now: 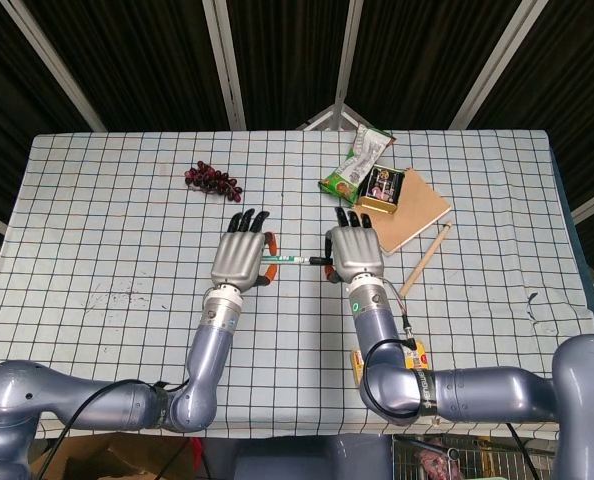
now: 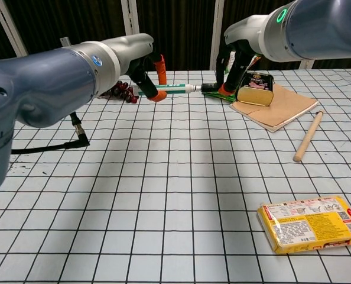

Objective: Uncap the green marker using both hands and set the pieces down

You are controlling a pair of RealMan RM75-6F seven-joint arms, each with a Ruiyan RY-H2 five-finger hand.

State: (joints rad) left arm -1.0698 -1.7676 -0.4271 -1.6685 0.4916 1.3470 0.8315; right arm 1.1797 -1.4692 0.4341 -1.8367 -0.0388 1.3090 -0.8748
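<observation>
Both hands hang above the middle of the bench [image 1: 97, 200], palms down, with the green marker [image 2: 169, 89] stretched level between them. Left hand [image 1: 239, 254] pinches the marker's barrel between its orange-tipped thumb and fingers [image 2: 159, 66], the other fingers lying straight forward. Right hand [image 1: 352, 248] is closed in the same way on the dark cap [image 2: 211, 88] at the marker's other end; its grip is partly hidden behind the hand in the chest view. In that view a thin pale tip shows between the barrel and the cap, so the two pieces look parted by a small gap, though both lie on one line. From the head view the marker [image 1: 289, 260] shows as a short green bar bridging the space between the two hands, clear of the bench surface.

Beyond the left hand lies a bunch of dark grapes [image 1: 213, 180]. Beyond the right hand sit a green snack packet [image 1: 355, 160], a small tin [image 1: 383, 188] resting on a brown notebook [image 1: 417, 212], and a wooden rod [image 1: 424, 260] just beside the notebook's edge. A yellow packet [image 2: 309, 222] lies near the front of the bench.
</observation>
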